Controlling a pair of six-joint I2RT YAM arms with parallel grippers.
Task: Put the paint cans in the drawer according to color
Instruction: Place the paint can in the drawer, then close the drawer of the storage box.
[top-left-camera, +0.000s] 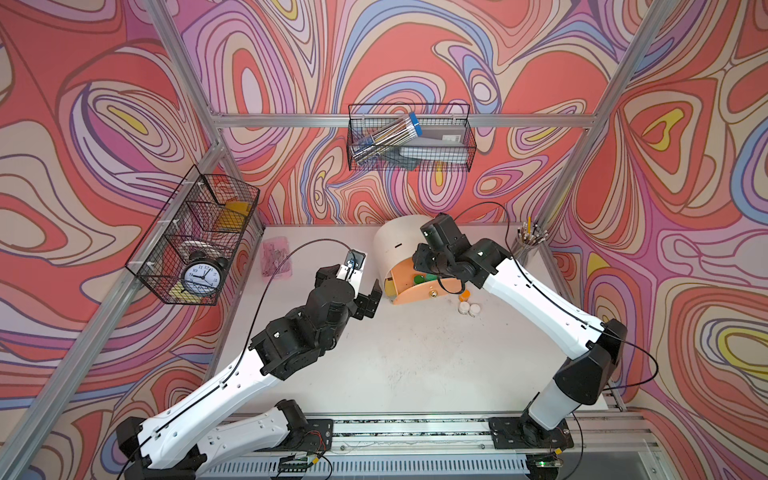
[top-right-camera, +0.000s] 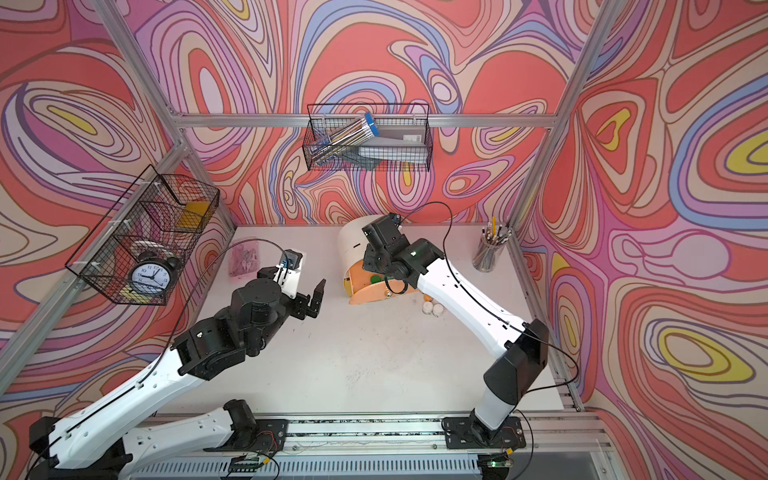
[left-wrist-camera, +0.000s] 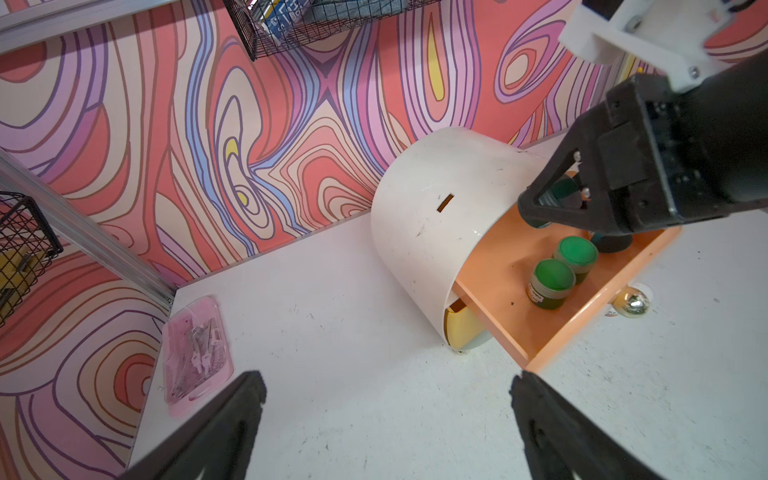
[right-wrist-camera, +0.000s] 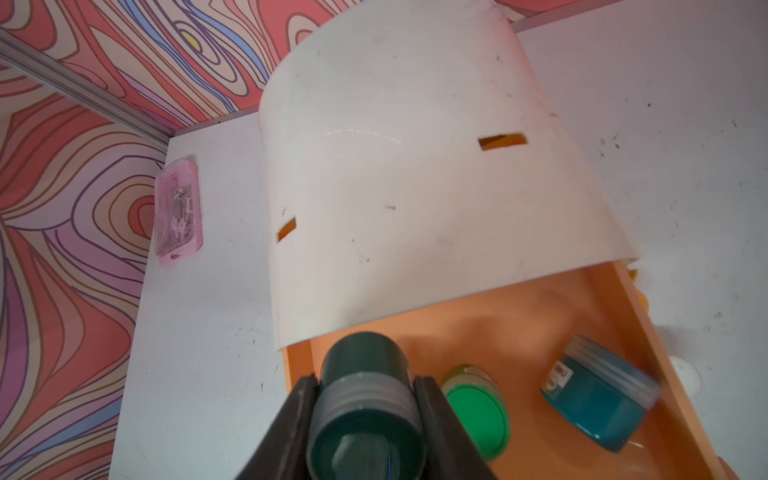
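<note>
Under right gripper, open peach drawer. Clamped on teal can. Lower near floor, clear of green can just beside claw, then loosen. Left gripper spread, empty.

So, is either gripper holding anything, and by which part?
The right gripper holds a teal paint can, fingers on opposite sides near its lid. The left gripper is open and empty.
</note>
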